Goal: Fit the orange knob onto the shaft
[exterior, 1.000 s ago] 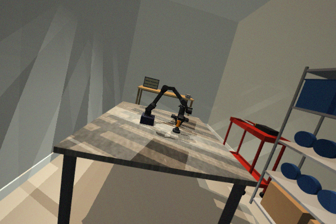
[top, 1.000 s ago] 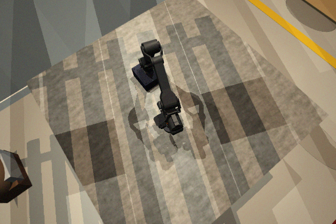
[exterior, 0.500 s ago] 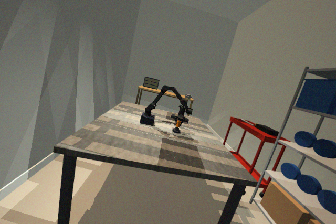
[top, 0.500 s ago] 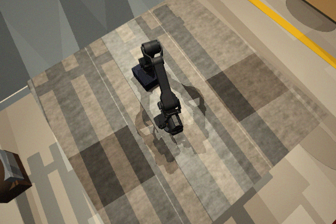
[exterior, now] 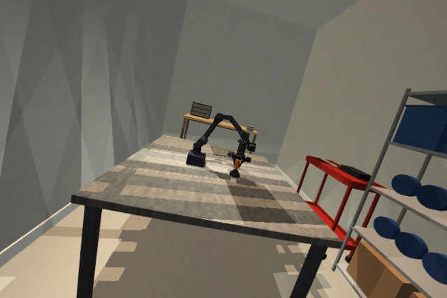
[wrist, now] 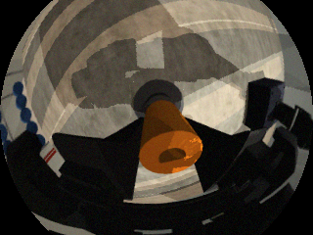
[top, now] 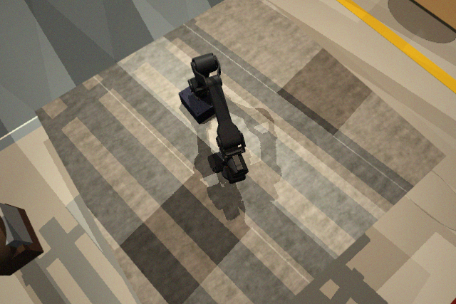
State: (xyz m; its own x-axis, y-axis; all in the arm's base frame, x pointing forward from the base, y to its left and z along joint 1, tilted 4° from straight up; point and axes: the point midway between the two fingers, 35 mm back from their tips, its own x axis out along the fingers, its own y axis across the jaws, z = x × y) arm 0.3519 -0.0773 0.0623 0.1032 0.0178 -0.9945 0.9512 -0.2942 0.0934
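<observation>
The orange knob (exterior: 237,164) (wrist: 168,139) stands roughly upright between the fingers of my gripper (exterior: 237,160) (wrist: 162,120), which is shut on it. The knob's near end, with a D-shaped hole, faces the wrist camera. The round dark pedestal (exterior: 235,174) (wrist: 141,99) is directly below the knob; in the wrist view the knob's far end overlaps it. In the exterior view a short dark part shows between the knob's lower end and the pedestal's base. The shaft cannot be told apart, nor whether it is inside the hole. In the top view the arm hides knob and pedestal.
The arm's dark blue base (top: 197,105) (exterior: 195,158) stands on the striped table (top: 294,190) (exterior: 173,193). A red cart (exterior: 326,169) and a shelf rack with blue items stand beyond the table's right side, and a wooden bench (exterior: 202,119) stands behind it.
</observation>
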